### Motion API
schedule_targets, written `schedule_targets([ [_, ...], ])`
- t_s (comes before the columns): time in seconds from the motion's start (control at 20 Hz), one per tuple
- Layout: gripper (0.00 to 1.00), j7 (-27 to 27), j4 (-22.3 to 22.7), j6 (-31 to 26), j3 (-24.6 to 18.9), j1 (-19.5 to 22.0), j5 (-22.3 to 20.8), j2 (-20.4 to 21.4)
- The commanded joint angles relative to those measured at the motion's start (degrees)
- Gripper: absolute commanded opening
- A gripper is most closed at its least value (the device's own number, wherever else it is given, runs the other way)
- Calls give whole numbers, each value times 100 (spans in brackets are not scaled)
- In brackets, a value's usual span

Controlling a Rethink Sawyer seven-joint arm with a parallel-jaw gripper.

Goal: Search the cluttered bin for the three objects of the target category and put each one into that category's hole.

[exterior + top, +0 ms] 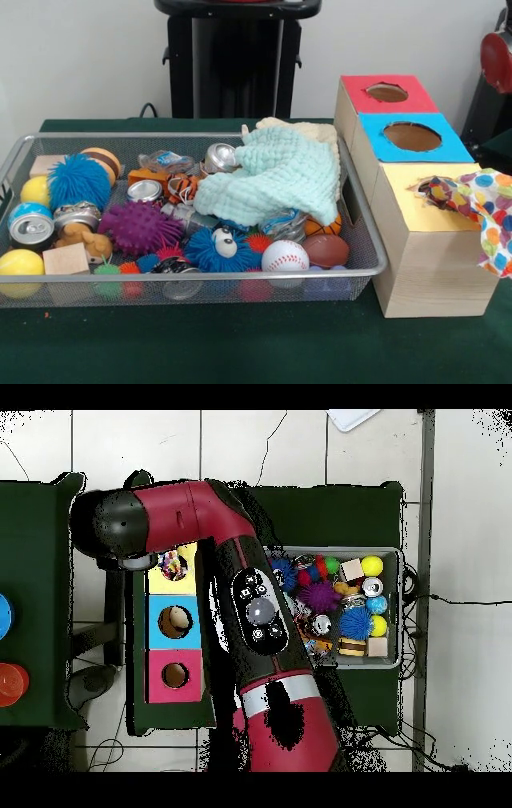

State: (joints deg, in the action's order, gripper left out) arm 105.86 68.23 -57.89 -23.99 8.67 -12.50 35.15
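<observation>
**Polka-dot cloth at the yellow box**

Polka-dot cloth [472,210] sits partly in the hole [438,192] of the yellow-topped box [432,240], the rest draped over its right side. Overhead, the arm [245,599] reaches across to that box and its end hides the gripper, so I cannot tell its state. The bin [364,264] holds toys and a mint-green cloth [276,176].
</observation>
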Motion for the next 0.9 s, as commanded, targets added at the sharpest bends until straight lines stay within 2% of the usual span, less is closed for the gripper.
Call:
schedule_targets([
  [0.05, 0, -535, -344, 243, -176, 204, -249, -168],
  [0.3, 0, -897, -731, 345, -190, 227, -484, -370],
  [0.7, 0, -1498, -890, 393, -216, 388, -984, -351],
  [0.9, 0, -1662, -906, 526, -238, 499, -1238, -474],
])
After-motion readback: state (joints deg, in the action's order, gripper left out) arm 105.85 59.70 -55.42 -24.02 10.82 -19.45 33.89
